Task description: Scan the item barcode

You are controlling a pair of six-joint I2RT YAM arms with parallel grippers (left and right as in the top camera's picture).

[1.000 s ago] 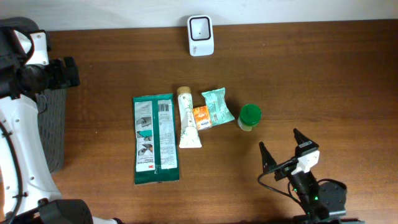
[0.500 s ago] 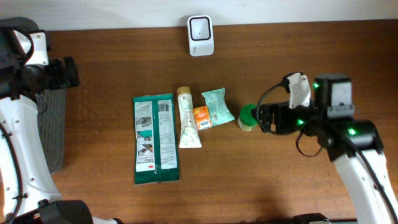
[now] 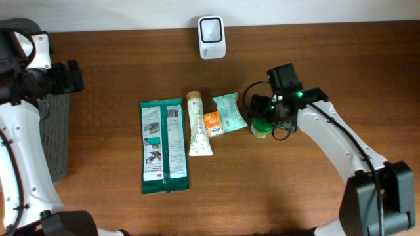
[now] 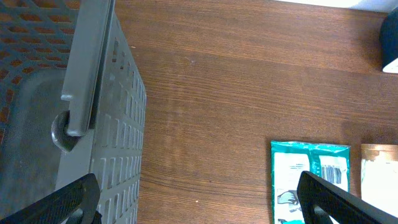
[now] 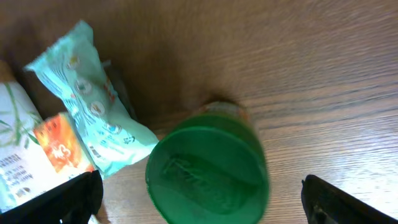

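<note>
**Small jar, stiff and light — grip it across the lid**

The green-lidded jar (image 3: 264,122) stands upright on the tabletop (image 3: 328,65), just beside a teal pouch (image 3: 230,111) at the end of a row of goods. It looks light and rigid, likely plastic. Its smooth round side may slip or twist, so a hold across the lid or just under it seems safest. Where its barcode sits cannot be told. The right claw (image 3: 261,111) hovers directly over the jar, jaws spread wide, grasping nothing. The white scanner (image 3: 211,37) lies well beyond the jar, at the tabletop's back edge. The left claw (image 3: 71,76) — likewise released and empty — hangs far from the jar, by a grey basket (image 3: 56,137).
</note>
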